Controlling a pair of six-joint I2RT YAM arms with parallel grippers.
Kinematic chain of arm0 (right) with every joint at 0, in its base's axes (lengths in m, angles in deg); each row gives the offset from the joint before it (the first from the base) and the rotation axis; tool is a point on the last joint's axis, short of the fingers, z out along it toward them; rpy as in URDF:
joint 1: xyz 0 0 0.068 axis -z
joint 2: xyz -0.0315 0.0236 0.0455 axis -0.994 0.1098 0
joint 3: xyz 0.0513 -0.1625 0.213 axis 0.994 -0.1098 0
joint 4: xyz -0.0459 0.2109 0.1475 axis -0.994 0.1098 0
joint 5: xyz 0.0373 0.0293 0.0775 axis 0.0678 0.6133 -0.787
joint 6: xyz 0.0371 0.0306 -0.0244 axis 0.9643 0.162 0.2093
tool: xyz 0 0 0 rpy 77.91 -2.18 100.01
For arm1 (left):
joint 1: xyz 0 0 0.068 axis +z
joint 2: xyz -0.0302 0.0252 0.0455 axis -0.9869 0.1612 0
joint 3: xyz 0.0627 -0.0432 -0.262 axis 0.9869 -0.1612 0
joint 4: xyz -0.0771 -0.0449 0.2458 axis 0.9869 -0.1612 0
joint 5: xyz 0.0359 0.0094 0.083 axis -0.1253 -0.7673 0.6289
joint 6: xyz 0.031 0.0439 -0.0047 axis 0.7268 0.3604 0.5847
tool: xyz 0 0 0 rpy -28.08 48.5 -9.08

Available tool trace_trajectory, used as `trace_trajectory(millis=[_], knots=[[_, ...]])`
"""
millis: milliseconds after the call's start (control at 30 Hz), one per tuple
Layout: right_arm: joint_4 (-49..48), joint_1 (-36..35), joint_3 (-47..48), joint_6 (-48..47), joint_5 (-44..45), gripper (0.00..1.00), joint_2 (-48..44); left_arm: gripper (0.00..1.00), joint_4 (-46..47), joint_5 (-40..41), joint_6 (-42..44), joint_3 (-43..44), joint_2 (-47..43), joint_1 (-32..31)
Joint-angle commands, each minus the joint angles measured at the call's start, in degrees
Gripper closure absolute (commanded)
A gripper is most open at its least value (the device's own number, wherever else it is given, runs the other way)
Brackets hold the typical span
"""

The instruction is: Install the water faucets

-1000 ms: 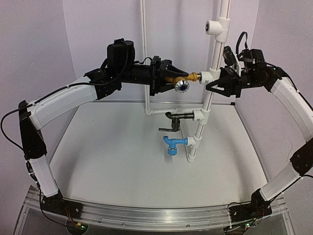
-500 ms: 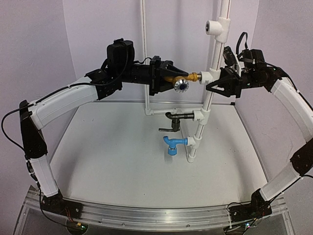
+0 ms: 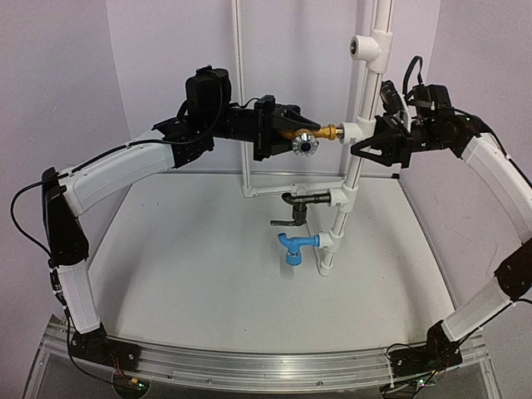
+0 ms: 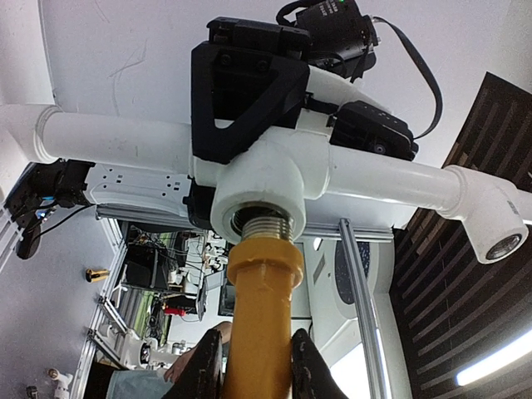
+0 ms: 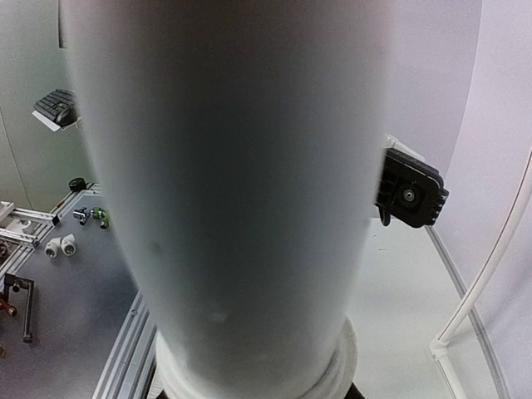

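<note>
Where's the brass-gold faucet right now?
Top view, upper centre: brass-gold faucet held by the left gripper, stem at the white tee fitting, above the black faucet.

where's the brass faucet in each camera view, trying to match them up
top external: upper middle, brass faucet horizontal between the left hand and the white pipe.
left wrist: bottom centre, its stem meeting the tee.
right wrist: not in it; the white pipe fills the frame.
shared landmark: the white pipe, gripped by the right hand.
</note>
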Motion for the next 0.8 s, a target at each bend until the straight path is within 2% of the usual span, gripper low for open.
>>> trace_trajectory(millis=[0,67,267,367,433,600,767], knots=[[4.23,-0.69,0.01,0.46,2.41,0.82,-0.42,1.00,-1.69,0.59,1.46,2.89,-0.70,0.57],[4.23,-0.65,0.25,0.77,2.33,0.77,-0.42,1.00,-3.34,2.74,2.77,2.56,-1.22,0.72],[4.24,-0.67,1.18,1.79,1.44,0.72,-0.36,1.00,-2.26,8.78,3.07,-1.18,-3.19,0.90],[4.23,-0.64,1.10,1.83,1.33,0.65,-0.61,1.00,-1.83,9.50,3.29,-0.71,-2.79,0.90],[4.23,-0.64,1.19,1.86,1.37,0.64,-0.57,1.00,-2.05,9.87,3.56,-0.17,-2.59,0.90],[4.14,-0.66,1.62,2.75,1.44,0.67,-0.22,1.00,-7.32,12.23,8.12,1.72,-3.29,0.77],[4.05,-0.80,1.95,4.03,2.26,0.80,0.16,1.00,-9.20,13.79,11.09,1.52,-4.09,0.10]])
